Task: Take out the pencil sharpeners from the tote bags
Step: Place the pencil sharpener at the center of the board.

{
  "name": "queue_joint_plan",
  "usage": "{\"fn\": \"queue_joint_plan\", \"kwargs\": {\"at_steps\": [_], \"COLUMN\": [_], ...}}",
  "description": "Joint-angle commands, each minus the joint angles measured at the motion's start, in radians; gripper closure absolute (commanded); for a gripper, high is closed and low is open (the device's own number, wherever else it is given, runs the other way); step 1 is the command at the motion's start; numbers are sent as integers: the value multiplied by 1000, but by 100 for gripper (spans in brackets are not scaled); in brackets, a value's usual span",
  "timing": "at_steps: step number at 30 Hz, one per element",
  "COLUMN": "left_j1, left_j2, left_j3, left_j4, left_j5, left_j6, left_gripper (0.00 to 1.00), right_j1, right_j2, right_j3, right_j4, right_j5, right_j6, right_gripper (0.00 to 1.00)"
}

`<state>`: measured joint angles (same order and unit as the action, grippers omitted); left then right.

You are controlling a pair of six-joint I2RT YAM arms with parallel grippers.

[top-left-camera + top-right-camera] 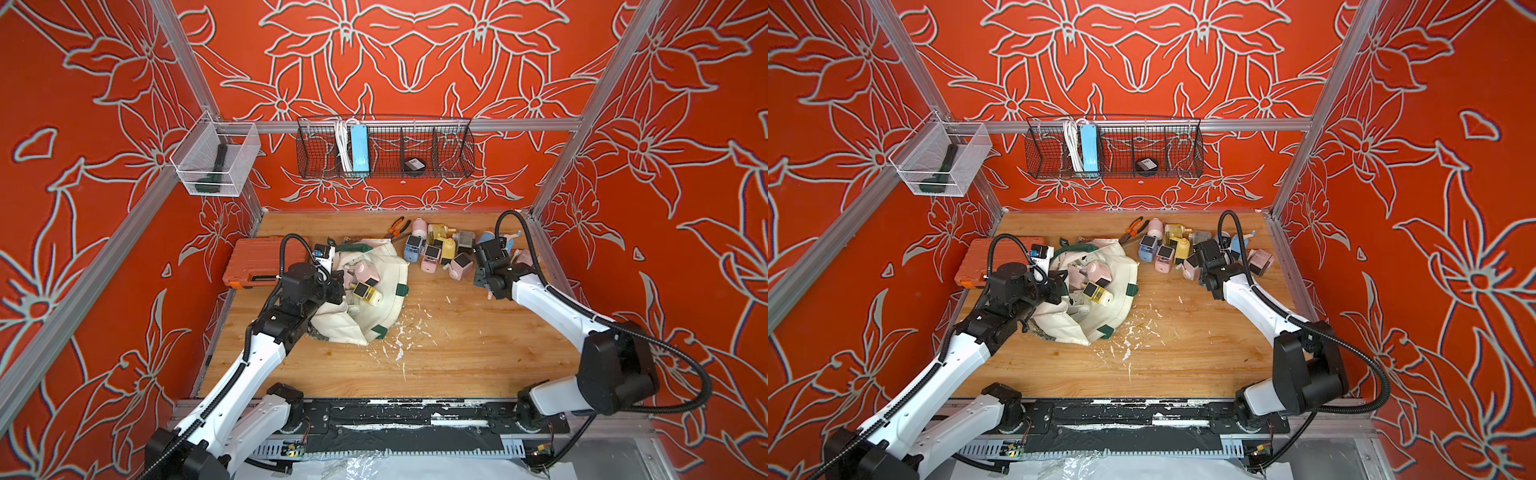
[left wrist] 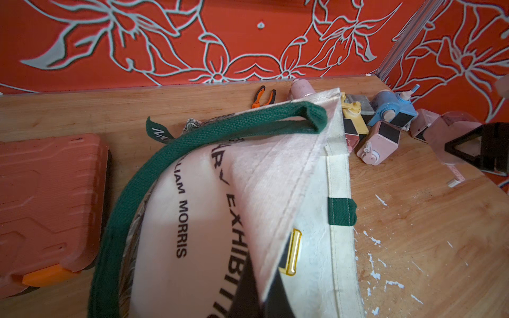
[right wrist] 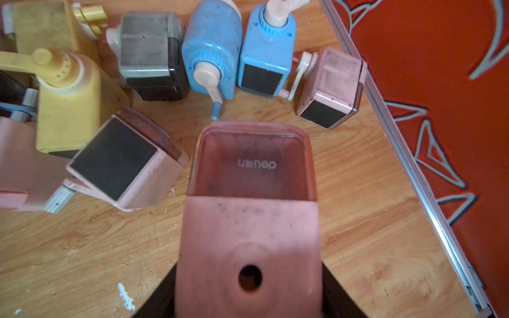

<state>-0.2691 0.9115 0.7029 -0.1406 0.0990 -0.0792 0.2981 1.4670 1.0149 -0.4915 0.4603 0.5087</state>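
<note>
One pink sharpener (image 3: 249, 220) was clamped by the right gripper (image 3: 249, 300), the bag (image 2: 275, 165) by the left gripper (image 2: 261, 297); crowded neighbouring sharpeners (image 3: 115, 159) could be toppled.

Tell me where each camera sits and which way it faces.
Top views: high in front, looking down on the table; left arm, right arm show.
Left wrist: over the lifted tote bag, facing the back wall; right fingers show.
Right wrist: low, facing the pink sharpener between the right fingers.
Shared: both wrist views show that pink sharpener.
</note>
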Motion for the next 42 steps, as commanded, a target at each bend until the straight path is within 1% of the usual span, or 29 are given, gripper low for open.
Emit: {"fn": "queue_joint_plan", "kwargs": {"at_steps": [1,6,14,24,30,32,34,38,42], "left_j1": [-7,-7,-7,-7,-7,-7,-7,-7,-8], "left_j2": [-10,-13,-11,-10,-5,-5,-5,-2,0], "left_j3": [-15,-16,-15,-15,-15,-15,-15,-14,-15], "left_j4": [-31,-31,-30,-31,-31,-31,-31,-30,-30], "left_j5": [5,4,6,1,0,0,1,2,2], "left_j6": [-7,-6,-7,-5,-5,-5,-5,-5,-5], "left_gripper": [100,100,100,100,100,100,100,100,100], "right_j1": [-25,-51,-63,-74,-79,-79,-80,-79,-80], "right_j2": [44,124,247,338,356,358,356,328,274], "right_j3": [62,93,166,215,226,229,232,229,225], "right_j4": [7,11,-4,-7,-4,-10,-15,-17,-29], "right_j5": [-36,-69,-99,-118,-138,-137,-137,-135,-143], "right_j6": [13,14,14,11,8,10,8,10,9], "right_gripper": [57,57,57,53,44,37,33,27,22]}}
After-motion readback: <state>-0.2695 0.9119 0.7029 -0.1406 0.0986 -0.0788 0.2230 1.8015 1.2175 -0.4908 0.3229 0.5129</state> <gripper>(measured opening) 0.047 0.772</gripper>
